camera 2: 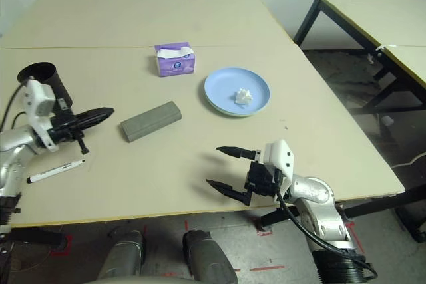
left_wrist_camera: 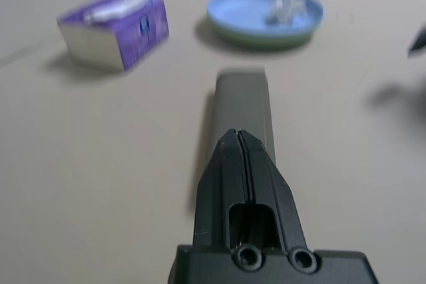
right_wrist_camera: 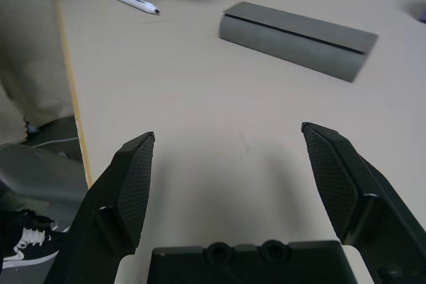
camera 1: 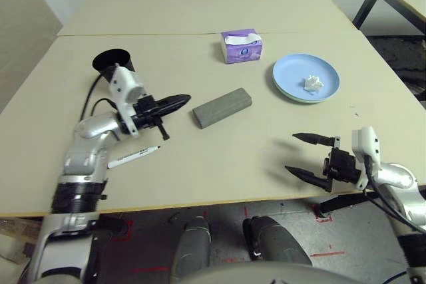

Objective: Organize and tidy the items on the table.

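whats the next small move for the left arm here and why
Probably lower the left gripper toward the black-capped marker and open it. Its fingers are shut on nothing, hanging above the table, and that marker lies loose just below its arm, near the black cup it could go into.

Crumpled tissue [camera 2: 243, 96] lies on blue plate [camera 2: 219, 91].
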You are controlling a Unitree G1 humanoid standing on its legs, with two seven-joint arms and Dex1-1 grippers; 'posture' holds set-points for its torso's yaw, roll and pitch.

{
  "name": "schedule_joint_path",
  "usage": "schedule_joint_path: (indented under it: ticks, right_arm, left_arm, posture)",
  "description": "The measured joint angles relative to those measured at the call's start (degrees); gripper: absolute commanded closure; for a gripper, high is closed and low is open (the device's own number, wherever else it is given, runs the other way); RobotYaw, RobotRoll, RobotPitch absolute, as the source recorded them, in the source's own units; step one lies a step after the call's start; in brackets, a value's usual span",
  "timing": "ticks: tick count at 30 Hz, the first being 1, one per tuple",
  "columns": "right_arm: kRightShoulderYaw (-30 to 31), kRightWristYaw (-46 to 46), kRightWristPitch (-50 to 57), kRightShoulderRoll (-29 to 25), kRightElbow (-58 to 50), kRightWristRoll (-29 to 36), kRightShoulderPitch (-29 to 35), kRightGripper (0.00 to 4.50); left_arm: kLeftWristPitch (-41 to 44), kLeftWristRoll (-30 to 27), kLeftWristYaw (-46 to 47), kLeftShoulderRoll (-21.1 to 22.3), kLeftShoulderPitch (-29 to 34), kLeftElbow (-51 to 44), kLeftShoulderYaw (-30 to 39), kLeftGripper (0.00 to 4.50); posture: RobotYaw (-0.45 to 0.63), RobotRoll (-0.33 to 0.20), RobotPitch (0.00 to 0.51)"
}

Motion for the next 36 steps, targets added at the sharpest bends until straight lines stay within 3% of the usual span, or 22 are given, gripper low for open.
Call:
schedule_joint_path:
  ticks: [8,14,19,22,27,36]
  right_arm:
    - [4.07,3.71,-0.9,0.72,-1.31,0.1,-2.36,0.0]
    - [6.89,4.36,-0.37,1.46,-4.02,0.16,-4.22,0.0]
    - [8.44,4.27,0.76,1.75,-4.33,0.19,-4.69,0.0]
    - [9.08,4.04,1.13,2.24,-4.38,0.19,-4.88,0.0]
    - [9.32,3.62,1.67,2.29,-4.98,0.16,-4.93,0.0]
    - [9.65,3.17,3.04,0.82,-6.78,0.11,-4.66,0.0]
  left_arm:
    - [4.52,2.45,-6.43,16.53,5.72,-3.26,1.38,4.48]
    - [7.77,7.26,-12.24,29.2,11.46,-7.08,-0.25,2.67]
    - [14.06,7.33,-16.97,35.76,15.76,-11.94,-0.27,1.07]
    - [15.76,7.44,-17.8,36.83,17.25,-13.76,-0.22,0.06]
    - [15.53,8.8,-16.51,36.55,18.02,-14.55,-0.39,0.02]
    - [13.95,13.94,-11.3,30.08,13.89,-10.52,-7.21,0.02]
  posture:
    - [-0.03,0.0,0.147]
    - [-0.02,0.0,0.162]
    - [-0.03,0.0,0.17]
    - [-0.03,0.0,0.171]
    - [-0.04,0.0,0.172]
    - [-0.06,0.0,0.166]
